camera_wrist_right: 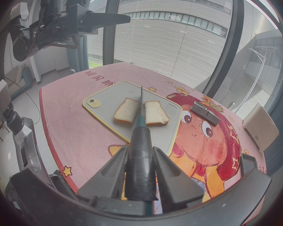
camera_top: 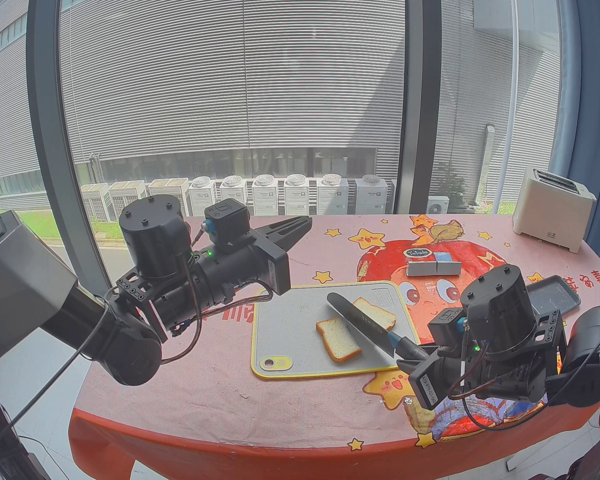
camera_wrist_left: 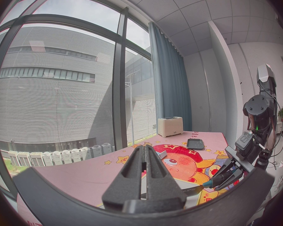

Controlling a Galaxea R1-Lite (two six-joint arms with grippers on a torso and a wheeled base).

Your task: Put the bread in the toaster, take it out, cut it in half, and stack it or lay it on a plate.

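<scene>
Bread (camera_top: 353, 327) lies flat at mid-frame in the head view, on the cutting board (camera_top: 283, 331), on the pink counter (camera_top: 200, 395). From the right wrist camera I read it as two pieces, one on each side of the blade. I can't tell whether the cut is fully through.

Right gripper (camera_top: 415, 357), lower right of the head view, is clenched on the handle of the knife (camera_top: 360, 321).

- The key relation: the bread sits straight ahead of this gripper, in line with the knife.
- The knife's long axis runs from lower right up to upper left and crosses the slice about at its middle.
- I can't tell whether the edge touches the board.

Left gripper (camera_top: 305, 223) hangs at middle left, above and beyond the board's far left corner. Its fingers are pressed together on nothing.

My judgement:

- The right arm is nearer the bread, but it's occupied.
- The left is free but has to come down and toward the lower right to reach the halves.
- The dark tray (camera_top: 555, 295) at right, past the right arm, looks like the landing spot.
- The toaster (camera_top: 553, 209) stands at upper right, well apart.
</scene>
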